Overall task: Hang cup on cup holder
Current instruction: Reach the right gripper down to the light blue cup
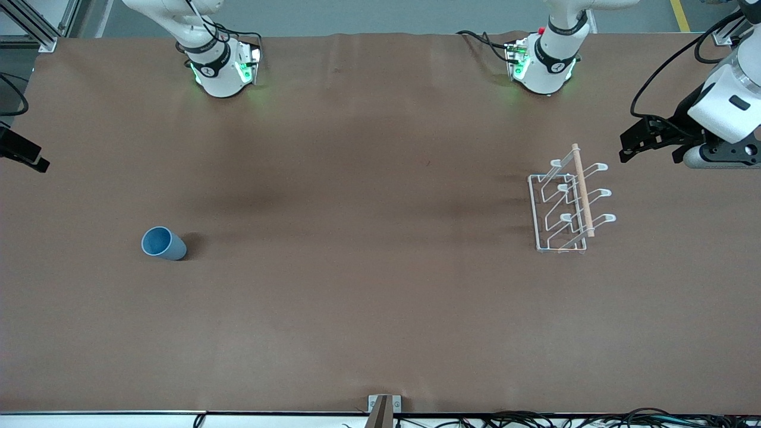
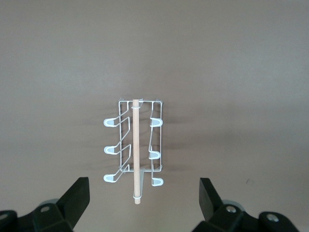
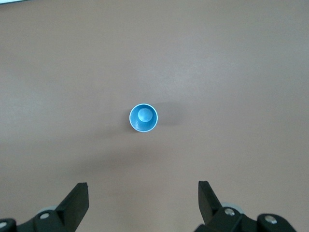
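Observation:
The light-blue cup (image 1: 163, 244) stands upright with its mouth up on the brown table, toward the right arm's end; the right wrist view shows it from straight above (image 3: 143, 118). The white wire cup holder (image 1: 568, 205) with its wooden rod stands toward the left arm's end and shows whole in the left wrist view (image 2: 134, 150). My left gripper (image 1: 630, 145) is open and empty, up in the air beside the holder (image 2: 143, 186). My right gripper (image 1: 24, 156) (image 3: 143, 186) is open and empty, high over the table near the cup, partly cut off in the front view.
The brown table cover (image 1: 380, 309) fills most of the front view. The two arm bases (image 1: 223, 65) (image 1: 544, 62) stand along its edge farthest from the front camera. A small bracket (image 1: 383, 407) sits at the nearest edge, with cables along it.

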You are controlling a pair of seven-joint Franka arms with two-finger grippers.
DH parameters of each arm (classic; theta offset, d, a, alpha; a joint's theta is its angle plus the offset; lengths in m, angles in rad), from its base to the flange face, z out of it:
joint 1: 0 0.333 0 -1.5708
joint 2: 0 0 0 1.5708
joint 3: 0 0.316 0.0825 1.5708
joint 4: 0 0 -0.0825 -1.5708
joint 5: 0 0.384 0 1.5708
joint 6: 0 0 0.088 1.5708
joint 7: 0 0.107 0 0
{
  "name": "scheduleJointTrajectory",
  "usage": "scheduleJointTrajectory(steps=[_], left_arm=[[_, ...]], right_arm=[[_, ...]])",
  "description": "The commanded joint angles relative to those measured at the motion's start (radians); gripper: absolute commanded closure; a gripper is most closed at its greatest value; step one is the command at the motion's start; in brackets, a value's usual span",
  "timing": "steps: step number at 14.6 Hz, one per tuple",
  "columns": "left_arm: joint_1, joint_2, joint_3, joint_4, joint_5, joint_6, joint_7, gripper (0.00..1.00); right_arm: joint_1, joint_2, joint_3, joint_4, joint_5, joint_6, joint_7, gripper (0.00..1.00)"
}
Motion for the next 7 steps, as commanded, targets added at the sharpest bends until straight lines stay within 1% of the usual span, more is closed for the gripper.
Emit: scheduleJointTrajectory(steps=[1, 7], left_arm=[[-0.004, -0.017, 0.003, -0.014, 0.010, 0.013, 0.008, 0.00], [-0.004, -0.008, 0.003, -0.009, 0.012, 0.013, 0.006, 0.00]], right_arm=[[-0.017, -0.020, 0.011, -0.014, 0.010, 0.002, -0.007, 0.00], [-0.015, -0.020, 0.011, -0.014, 0.009, 0.002, -0.009, 0.00]])
